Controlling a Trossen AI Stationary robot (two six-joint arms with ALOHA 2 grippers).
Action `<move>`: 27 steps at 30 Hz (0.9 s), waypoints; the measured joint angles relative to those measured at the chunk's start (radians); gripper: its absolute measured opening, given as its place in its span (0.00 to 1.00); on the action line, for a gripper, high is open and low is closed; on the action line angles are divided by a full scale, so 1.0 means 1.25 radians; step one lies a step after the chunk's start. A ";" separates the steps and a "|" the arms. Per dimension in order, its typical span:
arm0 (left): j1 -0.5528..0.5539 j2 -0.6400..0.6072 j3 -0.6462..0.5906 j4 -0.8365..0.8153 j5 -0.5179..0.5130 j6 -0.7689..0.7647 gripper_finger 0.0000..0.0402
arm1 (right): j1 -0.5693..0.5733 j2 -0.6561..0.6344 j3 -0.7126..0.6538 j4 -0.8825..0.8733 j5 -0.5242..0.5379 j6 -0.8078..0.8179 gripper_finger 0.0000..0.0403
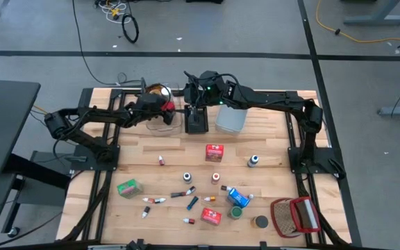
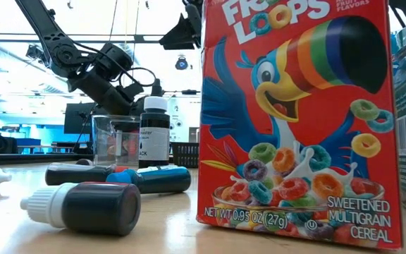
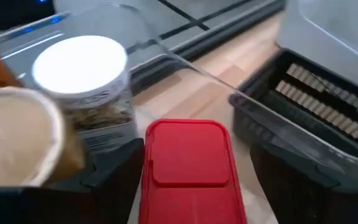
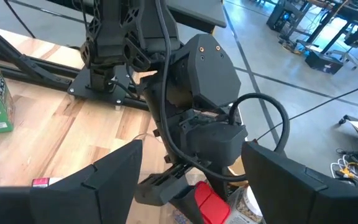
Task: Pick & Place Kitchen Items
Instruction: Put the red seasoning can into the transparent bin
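The table (image 1: 269, 149) carries both arms at its far edge and scattered groceries nearer the front. At the far middle stand a clear bin (image 1: 160, 118), a black bin (image 1: 197, 123) and a grey-blue bin (image 1: 230, 119). The left gripper (image 1: 167, 107) hangs over the clear bin, open around a red-lidded item (image 3: 188, 165); two jars (image 3: 82, 81) sit in that bin. The right gripper (image 1: 194, 94) hovers above the black bin, its fingers wide and holding nothing. Toward the front lie a red cereal box (image 1: 214, 153), a green box (image 1: 128, 187), a blue box (image 1: 238, 198), a wire basket (image 1: 294, 217) and tiny tubes (image 1: 192, 203).
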 joint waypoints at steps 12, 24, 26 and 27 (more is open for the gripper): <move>-0.039 -0.256 0.074 -0.394 -0.136 0.162 0.68 | 0.000 0.000 0.000 -0.022 0.001 0.030 0.71; -0.042 -0.197 0.075 -0.567 -0.138 0.136 0.30 | 0.000 0.000 0.000 -0.022 0.000 0.030 0.71; -0.042 -0.160 0.075 -0.537 -0.112 0.139 0.21 | 0.000 0.000 0.000 -0.024 0.000 0.030 0.71; -0.042 -0.143 0.075 -0.518 -0.097 0.146 0.17 | 0.000 0.000 0.000 -0.025 0.000 0.030 0.71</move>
